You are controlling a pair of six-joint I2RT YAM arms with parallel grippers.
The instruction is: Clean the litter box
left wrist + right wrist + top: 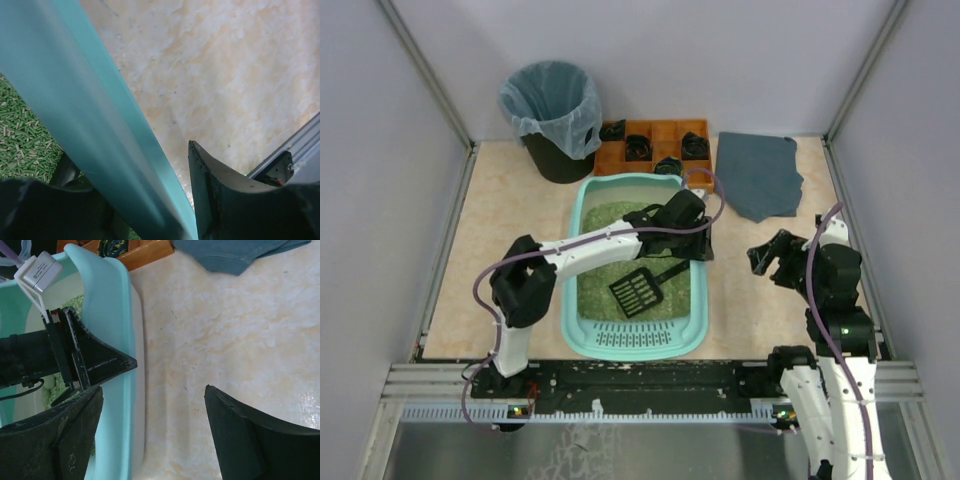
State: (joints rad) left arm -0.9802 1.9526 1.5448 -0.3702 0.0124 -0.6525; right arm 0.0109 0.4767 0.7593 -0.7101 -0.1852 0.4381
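And here's the litter box (pixel 638 341), a light-teal tray sitting mid-surface, slotted lip toward the arm bases, with green pellet litter (pixel 603 278) spread across its floor. A black slotted scoop (pixel 638 291) lies flat on the litter toward the near right, handle angled up toward the right wall.

Over to that right wall: the left arm stretches across the box and the left claw (pixel 698 240) is moving at the rim, jaws opening. The left wrist view shows the teal wall running straight between the jaws, one finger (pixel 220 200) outside over the surface and the other inside above the litter. The gap is narrow, but whether the pads actually press on the plastic, I cannot tell.

The right claw (pixel 770 258) hovers just right of the box over bare surface (pixel 510 220), jaws spread wide with nothing between them. Its own camera looks down at the box's outer wall (pixel 107 315) beside it.

Behind the box stands an orange compartmented tray (pixel 665 130) with black coiled items in several cells. At back left is a black bin (pixel 556 160) lined with a clear bag (pixel 548 100). At back right, a grey-blue cloth (pixel 760 175) lies flat.
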